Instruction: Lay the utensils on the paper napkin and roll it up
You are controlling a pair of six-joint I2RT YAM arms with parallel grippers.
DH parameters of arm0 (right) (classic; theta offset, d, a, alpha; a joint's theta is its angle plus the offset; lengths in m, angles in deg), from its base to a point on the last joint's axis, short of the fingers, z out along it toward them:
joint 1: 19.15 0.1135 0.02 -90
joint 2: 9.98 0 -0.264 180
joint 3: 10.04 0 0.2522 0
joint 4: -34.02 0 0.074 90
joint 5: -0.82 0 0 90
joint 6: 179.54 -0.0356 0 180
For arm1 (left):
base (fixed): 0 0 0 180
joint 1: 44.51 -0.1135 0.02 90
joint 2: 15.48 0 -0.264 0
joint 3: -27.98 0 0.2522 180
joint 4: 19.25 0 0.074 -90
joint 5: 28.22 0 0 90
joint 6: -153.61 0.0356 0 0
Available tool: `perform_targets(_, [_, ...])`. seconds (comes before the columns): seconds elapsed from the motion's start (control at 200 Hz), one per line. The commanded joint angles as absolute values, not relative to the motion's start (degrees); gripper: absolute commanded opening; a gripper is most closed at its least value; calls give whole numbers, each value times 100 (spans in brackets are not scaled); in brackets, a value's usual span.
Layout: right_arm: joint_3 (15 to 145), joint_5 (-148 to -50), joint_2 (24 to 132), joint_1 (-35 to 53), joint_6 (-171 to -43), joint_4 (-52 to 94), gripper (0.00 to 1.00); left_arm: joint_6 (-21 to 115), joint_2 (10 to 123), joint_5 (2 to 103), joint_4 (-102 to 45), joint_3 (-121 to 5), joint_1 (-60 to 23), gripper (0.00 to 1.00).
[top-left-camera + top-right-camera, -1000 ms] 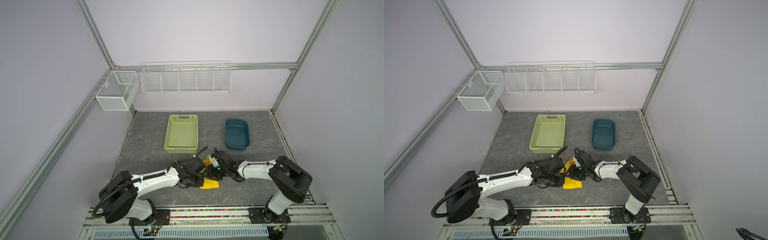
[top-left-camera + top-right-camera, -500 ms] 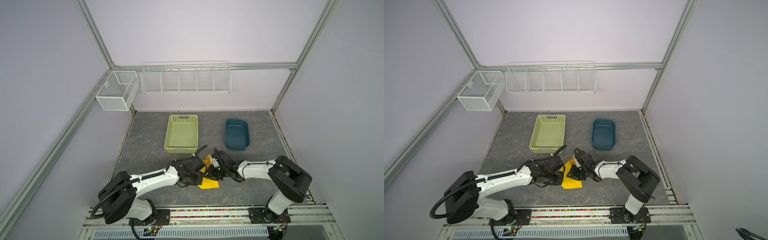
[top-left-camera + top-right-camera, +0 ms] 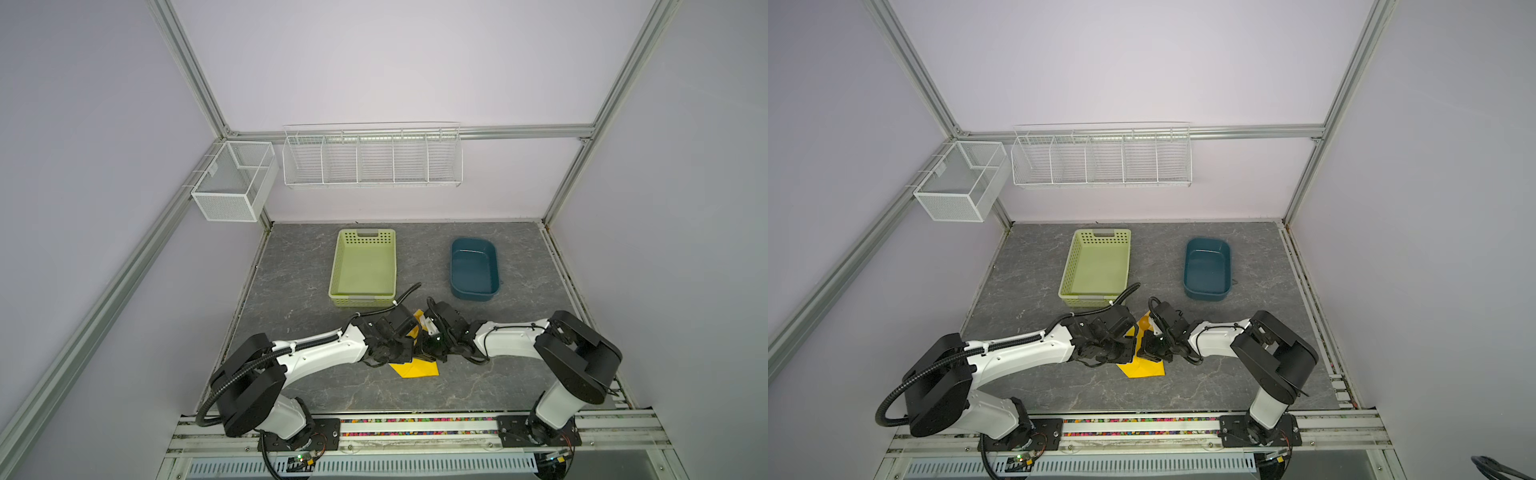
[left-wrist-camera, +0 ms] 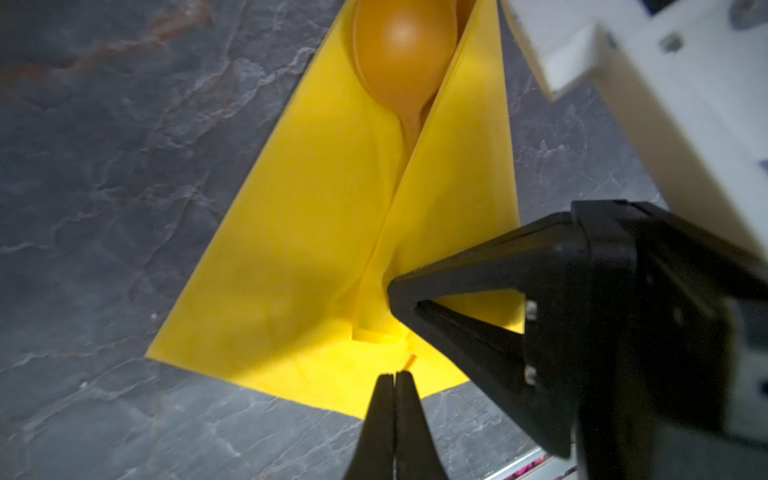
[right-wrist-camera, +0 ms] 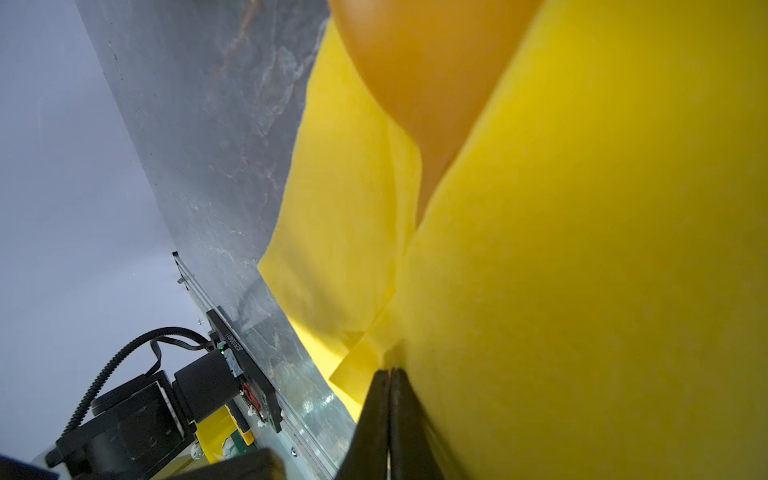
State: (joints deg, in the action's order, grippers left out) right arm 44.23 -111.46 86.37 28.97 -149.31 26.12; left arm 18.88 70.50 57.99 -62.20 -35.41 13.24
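Thin yellow paper napkin (image 3: pixel 415 369): on grey table (image 3: pixel 316 270) between arms, partly folded over orange plastic spoon (image 4: pixel 403 54).
Right gripper (image 5: pixel 390 372): clenched on folded flap.
Left gripper (image 4: pixel 394 376): clenched at napkin edge.
Risk: thin paper tearing under opposed pulls; spoon sliding out.

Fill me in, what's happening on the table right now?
Both arms are working on the yellow napkin at the front of the table. It is partly folded over an orange spoon, whose bowl sticks out at one end. The right gripper is shut and seems to pinch the folded flap; the left gripper is shut at the napkin's edge. Rolling isn't finished.
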Motion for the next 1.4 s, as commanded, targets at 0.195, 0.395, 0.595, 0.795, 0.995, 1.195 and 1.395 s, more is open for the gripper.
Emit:
perform_targets(0.195, [4380,-11122,8705,2923,-15014,2515,6,1817,7399,5817,-6014,-3617,1301,2])
perform_targets(0.395, [4379,-11121,8705,2924,-15002,2513,6,1758,7487,5869,-5879,-3606,1299,1])
perform_targets(0.595, [4361,-11115,8696,2920,-15008,2508,6,1753,7623,5933,-5832,-3641,1297,0])
perform_targets(0.795, [4376,-11124,8679,2927,-15002,2487,6,1744,7852,6027,-5887,-3581,1297,0])
perform_targets(0.995, [4370,-11142,8469,2922,-14999,2450,6,1754,7900,6125,-5980,-3519,1297,0])
perform_targets(1.195, [4337,-11085,7881,2897,-14772,1967,8,1774,7912,6143,-6002,-3470,1297,0])
perform_targets(1.395, [3827,-11092,7135,2737,-14574,1503,8,1797,7938,6177,-6020,-3519,1297,0])
